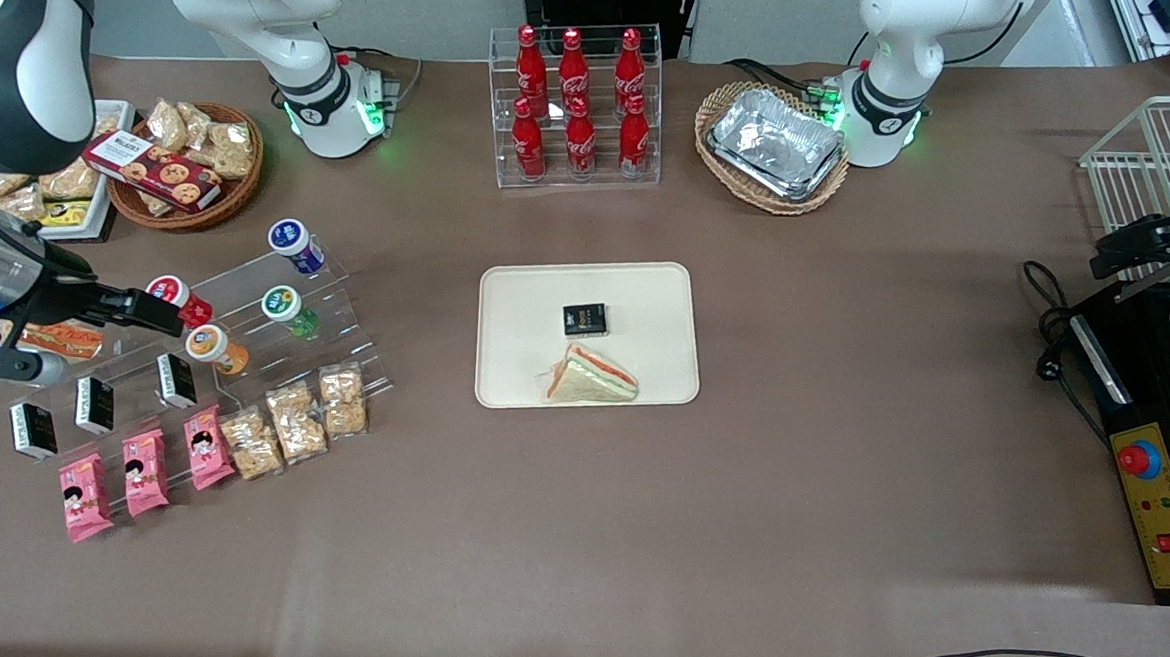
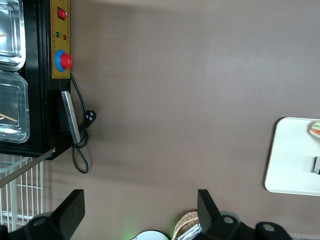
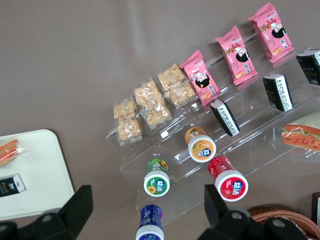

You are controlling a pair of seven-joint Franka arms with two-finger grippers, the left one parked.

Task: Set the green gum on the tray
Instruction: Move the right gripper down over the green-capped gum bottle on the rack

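Note:
The green gum (image 1: 286,308) lies on the middle step of a clear acrylic stand, its white lid with the green label toward the front camera. It also shows in the right wrist view (image 3: 156,182). The cream tray (image 1: 647,292) lies mid-table toward the parked arm's end from the stand. It holds a sandwich (image 1: 592,377) and a small black box (image 1: 584,318). The tray's corner shows in the right wrist view (image 3: 35,165). My right gripper (image 1: 109,342) hangs high above the stand, open and empty. In the right wrist view the gripper (image 3: 147,210) has its fingers wide apart, with the gum between them well below.
On the stand are a blue-lidded bottle (image 3: 149,222), a red bottle (image 3: 229,181), an orange bottle (image 3: 201,146), pink packets (image 1: 145,471), biscuit bags (image 1: 298,422) and black packs (image 1: 94,403). A cola rack (image 1: 575,108), a snack basket (image 1: 188,163) and a foil-tray basket (image 1: 775,148) stand farther back.

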